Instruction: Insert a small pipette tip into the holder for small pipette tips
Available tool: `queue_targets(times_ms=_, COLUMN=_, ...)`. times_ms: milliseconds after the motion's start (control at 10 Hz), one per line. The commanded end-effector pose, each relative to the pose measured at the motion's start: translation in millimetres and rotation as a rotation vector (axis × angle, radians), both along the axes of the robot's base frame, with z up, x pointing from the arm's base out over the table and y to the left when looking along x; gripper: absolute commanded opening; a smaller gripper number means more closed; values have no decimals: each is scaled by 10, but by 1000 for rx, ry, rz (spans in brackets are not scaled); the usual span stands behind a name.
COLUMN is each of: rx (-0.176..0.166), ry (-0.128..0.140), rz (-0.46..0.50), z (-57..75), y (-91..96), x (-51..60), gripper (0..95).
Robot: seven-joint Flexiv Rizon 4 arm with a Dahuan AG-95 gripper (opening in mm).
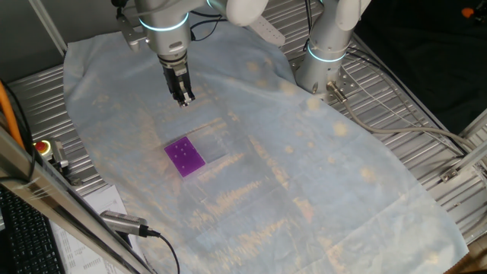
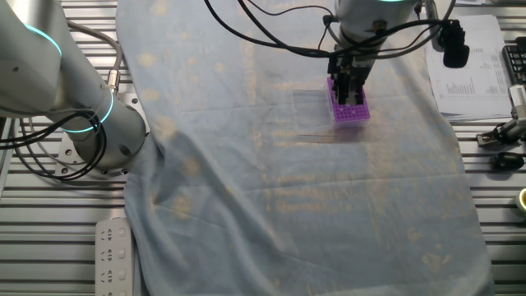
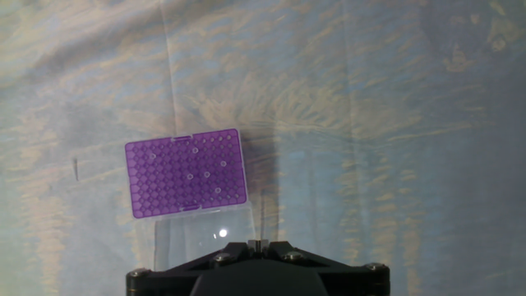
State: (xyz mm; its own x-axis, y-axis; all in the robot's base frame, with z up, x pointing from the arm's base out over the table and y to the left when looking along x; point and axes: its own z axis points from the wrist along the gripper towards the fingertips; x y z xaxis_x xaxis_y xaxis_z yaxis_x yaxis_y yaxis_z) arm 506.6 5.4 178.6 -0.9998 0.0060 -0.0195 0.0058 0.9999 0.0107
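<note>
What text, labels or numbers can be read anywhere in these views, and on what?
No text is readable in any view.
Printed sheets at the table's edge: lines and a table of print, too small to read.
Paper by the keyboard: print too blurred to read.
Purple holder: no label seen.
Gripper: no marking readable.

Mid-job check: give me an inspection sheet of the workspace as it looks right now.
Surface: wrinkled pale cloth over a metal grid table.
Job's things: purple holder for small pipette tips, flat on the cloth, clear lid open beside it; a few tips already seated.
Clutter: nothing seen on the cloth.
Hand: hand above the cloth, short of the holder; fingers look closed; a thin pipette tip is barely visible in the hand view.
Cables: black cables run over the cloth to the arm.
Surroundings: second arm base, printed papers, keyboard.
</note>
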Motion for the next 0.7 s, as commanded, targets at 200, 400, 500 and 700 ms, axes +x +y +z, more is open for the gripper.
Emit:
queue_targets(times_ms=200, rx=3, ry=1, rz=0, z=-2, y=1, x=5, gripper=0)
queue_targets(times_ms=400, rx=3, ry=1, rz=0, z=-2, y=1, x=5, gripper=0)
queue_targets(times_ms=500, rx=5, ry=2, rz=-31, z=-2, y=0, x=1, gripper=0)
queue_targets(times_ms=700, rx=11, ry=2, rz=-38, z=5, y=-3, x=-4, gripper=0)
